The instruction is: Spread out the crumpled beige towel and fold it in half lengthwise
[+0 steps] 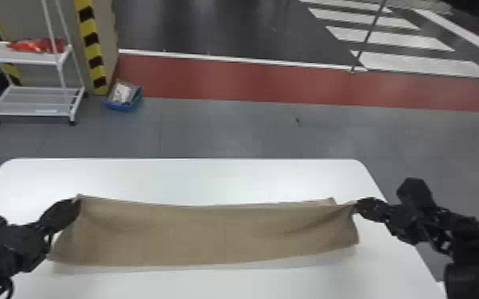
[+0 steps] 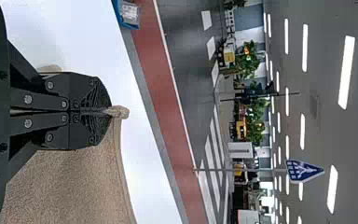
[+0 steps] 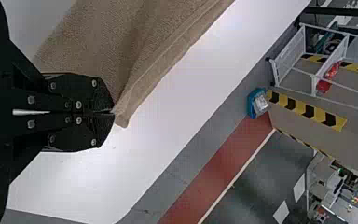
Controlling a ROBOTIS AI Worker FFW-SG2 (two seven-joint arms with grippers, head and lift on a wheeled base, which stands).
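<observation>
Left black hand (image 1: 76,202): grasping oblong beige cloth towel (image 1: 211,234)
Right black hand (image 1: 358,205): clenched on opposite end
Flat white table (image 1: 179,179): beneath

you have bright ceiling strips (image 2: 346,72) overhead, pale glare on the surface (image 1: 71,179), soft shadow by the towel (image 1: 211,234).
</observation>
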